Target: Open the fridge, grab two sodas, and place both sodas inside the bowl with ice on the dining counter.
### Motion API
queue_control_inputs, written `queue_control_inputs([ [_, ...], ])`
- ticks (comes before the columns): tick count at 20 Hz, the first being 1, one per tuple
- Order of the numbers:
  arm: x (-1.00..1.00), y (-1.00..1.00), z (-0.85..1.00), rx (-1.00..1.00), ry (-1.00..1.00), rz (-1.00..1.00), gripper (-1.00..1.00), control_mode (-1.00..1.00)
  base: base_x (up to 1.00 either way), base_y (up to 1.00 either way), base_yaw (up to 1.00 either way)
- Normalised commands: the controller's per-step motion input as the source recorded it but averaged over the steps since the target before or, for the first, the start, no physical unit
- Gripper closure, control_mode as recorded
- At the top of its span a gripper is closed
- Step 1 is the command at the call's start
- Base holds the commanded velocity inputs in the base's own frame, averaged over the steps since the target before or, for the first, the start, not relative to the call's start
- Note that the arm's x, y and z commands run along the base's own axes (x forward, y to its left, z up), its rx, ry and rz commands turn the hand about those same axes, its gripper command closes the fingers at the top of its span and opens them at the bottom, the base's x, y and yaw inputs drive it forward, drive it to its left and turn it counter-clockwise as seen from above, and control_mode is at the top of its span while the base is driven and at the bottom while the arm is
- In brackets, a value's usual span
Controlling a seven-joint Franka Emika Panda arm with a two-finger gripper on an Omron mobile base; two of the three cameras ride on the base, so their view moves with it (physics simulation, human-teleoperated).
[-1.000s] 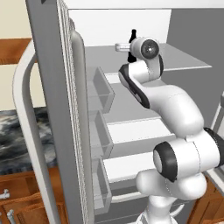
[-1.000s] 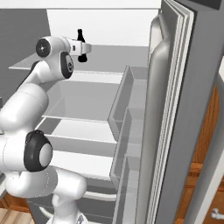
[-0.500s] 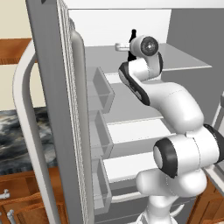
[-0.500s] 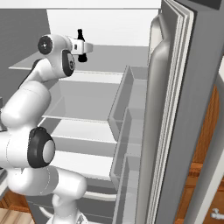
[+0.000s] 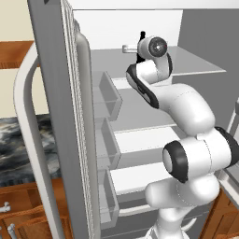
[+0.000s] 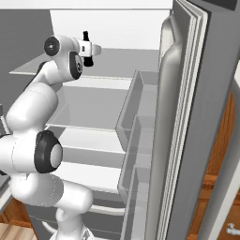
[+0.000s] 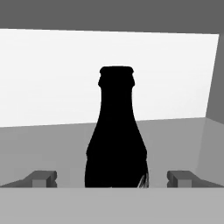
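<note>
Though black: narrow-necked, round-shouldered soda (image 7: 115,135)

No text, label, brand, number or sign can be read anywhere. The soda bottle (image 7: 116,131) is plain black with no lettering, and the fridge (image 5: 60,116) carries no visible markings on its doors or white shelves.
</note>
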Motion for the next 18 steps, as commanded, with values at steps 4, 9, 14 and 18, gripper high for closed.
queue_control_inputs([
  [4,0.14,-0.04,-0.01,0.0,0.01,0.0,-1.0,-1.0,0.0,0.0,0.0],
  [9,0.17,-0.09,-0.02,0.0,0.01,0.0,1.0,-1.0,0.0,0.0,0.0],
  [14,0.09,-0.06,-0.03,0.0,0.0,0.0,1.0,-1.0,0.0,0.0,0.0],
  [18,0.01,0.0,-0.02,0.0,0.02,0.0,1.0,-1.0,0.0,0.0,0.0],
])
